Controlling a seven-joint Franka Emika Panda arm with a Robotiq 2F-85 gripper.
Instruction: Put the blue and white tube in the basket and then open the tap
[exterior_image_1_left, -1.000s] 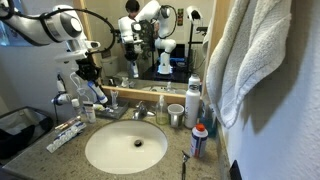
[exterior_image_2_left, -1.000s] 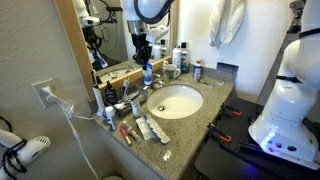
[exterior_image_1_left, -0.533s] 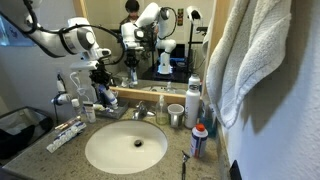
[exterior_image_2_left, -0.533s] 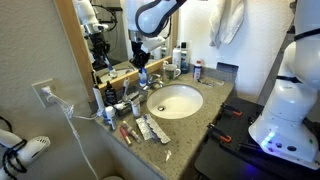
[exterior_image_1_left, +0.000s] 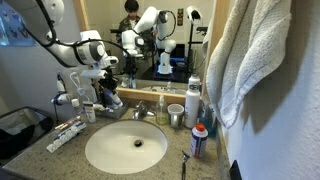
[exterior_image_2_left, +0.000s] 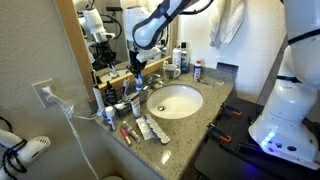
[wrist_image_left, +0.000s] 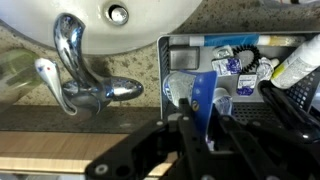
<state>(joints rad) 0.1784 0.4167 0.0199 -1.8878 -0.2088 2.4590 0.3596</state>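
One small slim blue and white squeeze tube (wrist_image_left: 203, 92) sits between the dark fingers (wrist_image_left: 187, 125) of the Robotiq gripper (wrist_image_left: 203, 127), which are drawn in narrow and pinch its sides. In the wrist view it hangs over the left end of the low dark rectangular basket (wrist_image_left: 164, 60); whether it touches the basket floor cannot be told. Further right in the basket lie small blue and white packets (wrist_image_left: 236, 62) and a pale tube (wrist_image_left: 296, 66). Just left of the basket, on the speckled granite counter (wrist_image_left: 135, 62), stands the short chrome tap (wrist_image_left: 72, 60) with its curved spout over the white oval sink (wrist_image_left: 95, 22). In an exterior view the gripper (exterior_image_1_left: 107, 92) hovers left of the tap (exterior_image_1_left: 140, 112), with a white towel (exterior_image_1_left: 245, 50) hanging far right
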